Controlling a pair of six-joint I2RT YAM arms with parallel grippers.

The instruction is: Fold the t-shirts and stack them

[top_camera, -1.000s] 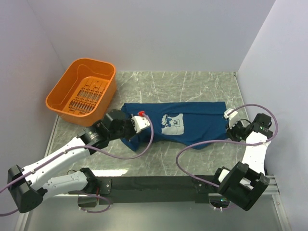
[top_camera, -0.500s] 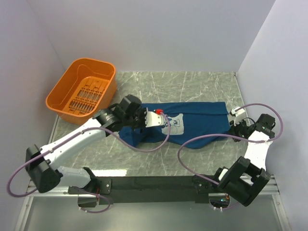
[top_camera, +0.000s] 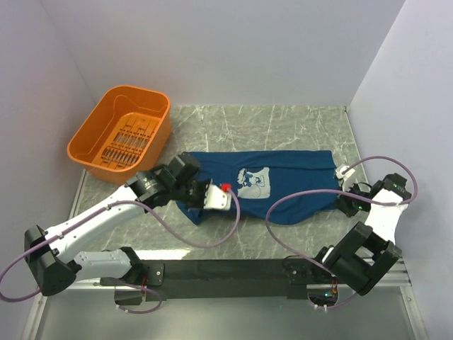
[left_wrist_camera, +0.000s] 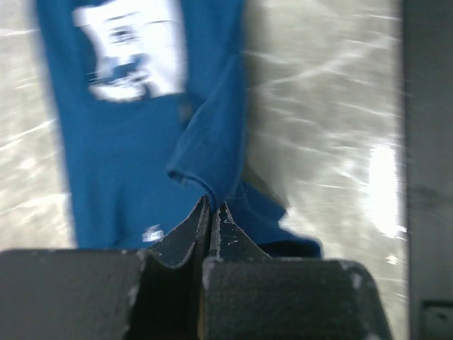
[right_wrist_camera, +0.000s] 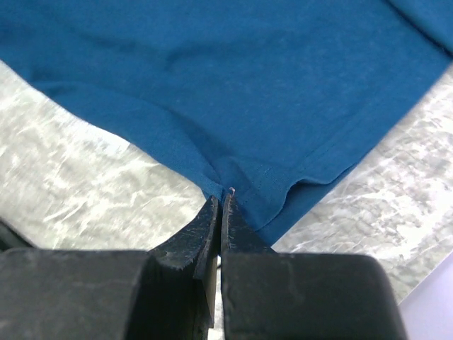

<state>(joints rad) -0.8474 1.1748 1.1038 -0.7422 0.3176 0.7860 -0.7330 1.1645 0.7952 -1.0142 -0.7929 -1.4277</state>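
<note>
Top external view: the navy t-shirt (top_camera: 290, 177) lies spread crosswise on the marble tabletop (top_camera: 283, 124), its pale print facing up, to the right of the orange basket (top_camera: 120, 134). At its left end the left hand (left_wrist_camera: 211, 207) is pinched tight on a raised fold of cloth. At its right end the right hand (right_wrist_camera: 221, 200) is clamped on the hem.

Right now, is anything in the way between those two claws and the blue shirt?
Nothing visible. The left gripper pinches a fold of the t-shirt, and the right gripper pinches its hem. The orange basket sits apart, at the far left.
</note>
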